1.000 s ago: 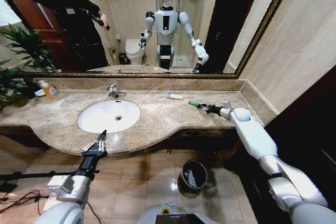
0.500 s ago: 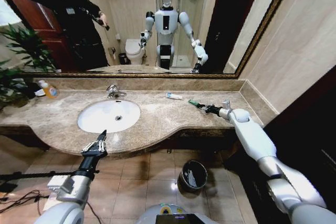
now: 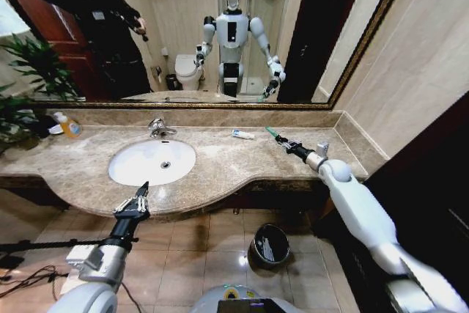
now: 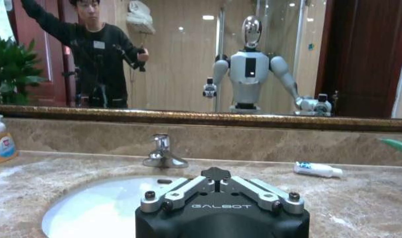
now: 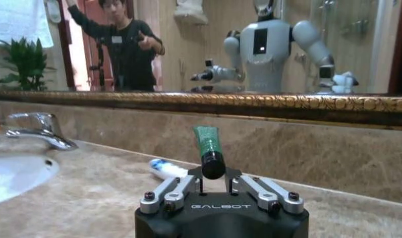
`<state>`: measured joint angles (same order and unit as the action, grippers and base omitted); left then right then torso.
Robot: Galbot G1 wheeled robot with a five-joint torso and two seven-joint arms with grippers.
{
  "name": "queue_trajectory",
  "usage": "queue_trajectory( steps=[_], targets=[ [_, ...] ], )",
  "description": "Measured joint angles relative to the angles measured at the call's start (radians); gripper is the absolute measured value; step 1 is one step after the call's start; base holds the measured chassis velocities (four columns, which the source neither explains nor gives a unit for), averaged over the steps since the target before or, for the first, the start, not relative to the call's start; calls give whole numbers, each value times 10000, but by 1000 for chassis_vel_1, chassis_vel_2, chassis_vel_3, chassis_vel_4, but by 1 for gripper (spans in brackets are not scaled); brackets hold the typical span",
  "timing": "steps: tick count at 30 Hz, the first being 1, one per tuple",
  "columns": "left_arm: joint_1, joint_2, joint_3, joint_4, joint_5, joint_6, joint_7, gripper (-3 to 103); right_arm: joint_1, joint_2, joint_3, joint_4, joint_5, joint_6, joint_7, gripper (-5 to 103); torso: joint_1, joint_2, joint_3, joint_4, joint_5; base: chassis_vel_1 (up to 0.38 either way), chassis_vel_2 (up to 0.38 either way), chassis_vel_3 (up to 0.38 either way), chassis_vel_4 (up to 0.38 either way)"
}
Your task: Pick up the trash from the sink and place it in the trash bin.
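A small green tube [image 3: 272, 133] with a dark cap is held by the right gripper [image 3: 283, 142], whose fingers are closed on the capped end; in the right wrist view the tube [image 5: 206, 144] is seen standing up from between the metal fingers [image 5: 166, 191], its crimped end uppermost. Compared with a second ago, the right gripper has been raised off the counter [image 3: 227, 170] and carried nearer the back wall, and the tube, which lay close to the stone surface, is now tilted up in the air.

A white-and-blue tube [image 3: 242, 134] is left lying on the counter between the tap [image 3: 158, 129] and the right gripper, outside the sink [image 3: 152, 162]; it is also seen in the left wrist view [image 4: 317, 169], flat on the marble. The sink is a smooth white oval basin set into glossy, mottled beige marble with a curved front edge, and the tap behind it is chrome. An orange soap bottle [image 3: 69, 125] stands at the far left of the counter.

The bin [image 3: 268, 247], a dark cylinder with a shiny rim, stands on the tiled floor below the counter's front edge, well apart from the held tube.

The left gripper [image 3: 135, 200] is held in front of the sink's near edge with its fingers closed, unchanged from the earlier frames.
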<state>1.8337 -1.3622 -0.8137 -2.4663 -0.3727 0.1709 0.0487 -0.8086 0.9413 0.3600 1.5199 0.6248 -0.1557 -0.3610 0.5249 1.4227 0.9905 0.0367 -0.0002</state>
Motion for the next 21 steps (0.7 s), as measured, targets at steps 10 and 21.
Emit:
queue_trajectory(
  steps=[10, 21],
  targets=[
    [0, 0, 0, 0, 0, 0, 1, 0, -3076, -528, 1924, 1990, -64, 47, -774, 19, 0, 0, -1, 0, 2, 0, 0, 0, 0],
    [-1, -1, 0, 0, 1, 0, 0, 0, -6418, 238, 4635, 2674, -347, 957, -2745, 19, -1, 1, 0, -1, 0, 0, 0, 0, 0]
  ],
)
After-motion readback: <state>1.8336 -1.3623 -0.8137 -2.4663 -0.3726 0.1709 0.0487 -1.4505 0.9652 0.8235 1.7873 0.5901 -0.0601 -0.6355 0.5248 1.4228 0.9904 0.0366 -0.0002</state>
